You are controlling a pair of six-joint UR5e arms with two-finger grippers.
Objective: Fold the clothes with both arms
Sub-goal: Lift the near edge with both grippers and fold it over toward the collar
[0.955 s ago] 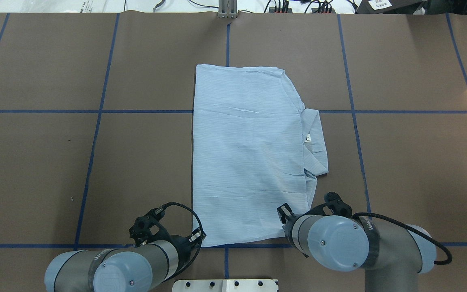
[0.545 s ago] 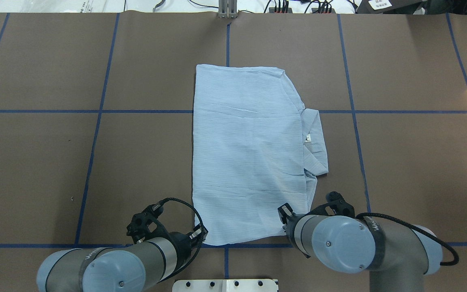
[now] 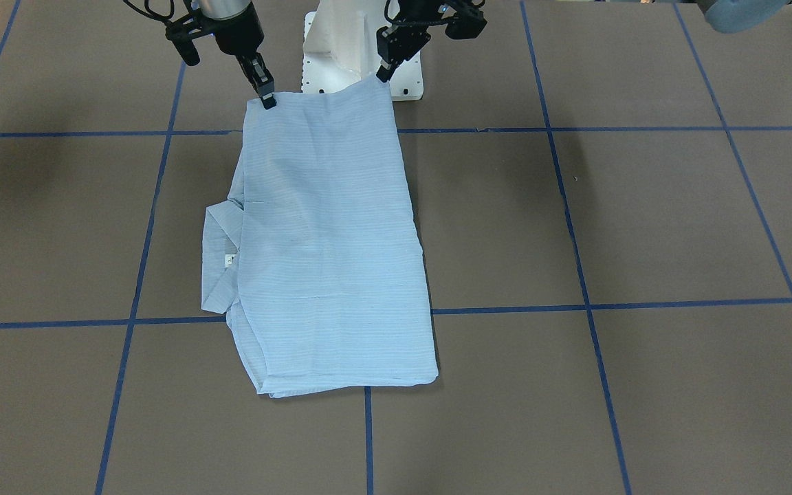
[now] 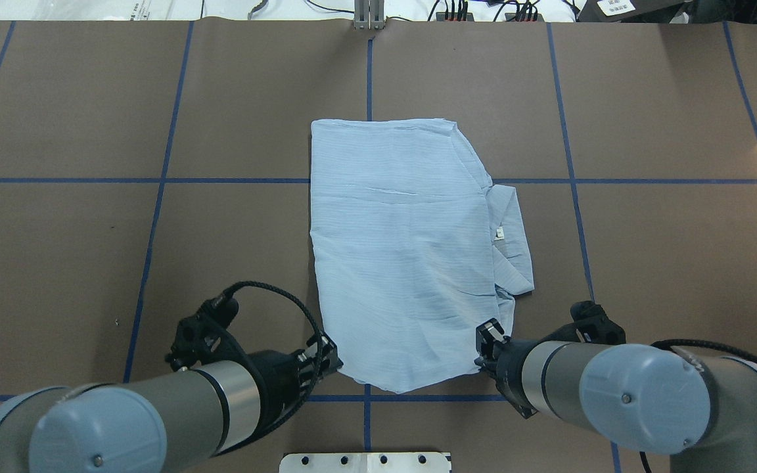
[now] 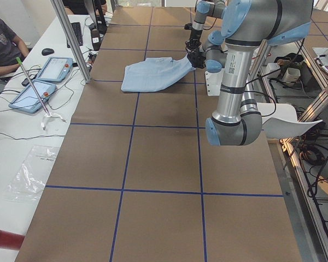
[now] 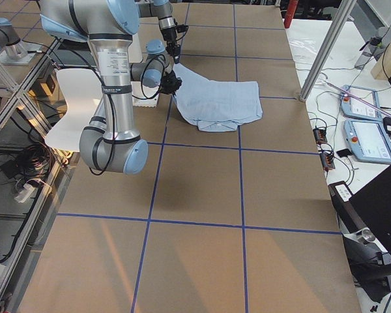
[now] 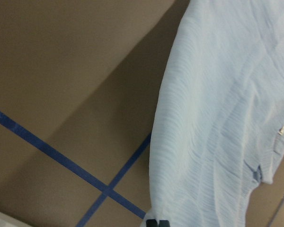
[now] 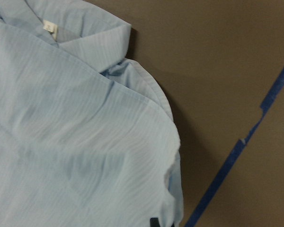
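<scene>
the folded light blue shirt point(image 4: 398, 249) lies in the middle of the brown surface point(image 4: 667, 263), with its collar point(image 4: 516, 259) and white neck tag point(image 4: 499, 232) toward the robot's right. the left fingers point(image 3: 385, 69) and right fingers point(image 3: 263, 88) are each clamped on a near corner, holding that edge raised while the far part rests flat.

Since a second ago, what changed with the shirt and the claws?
The left claw and right claw, pinching the near corners of the shirt, raised that edge off the table; its far edge slid toward the robot. Unchanged: far half flat, collar and neck tag on the robot's right side.
</scene>
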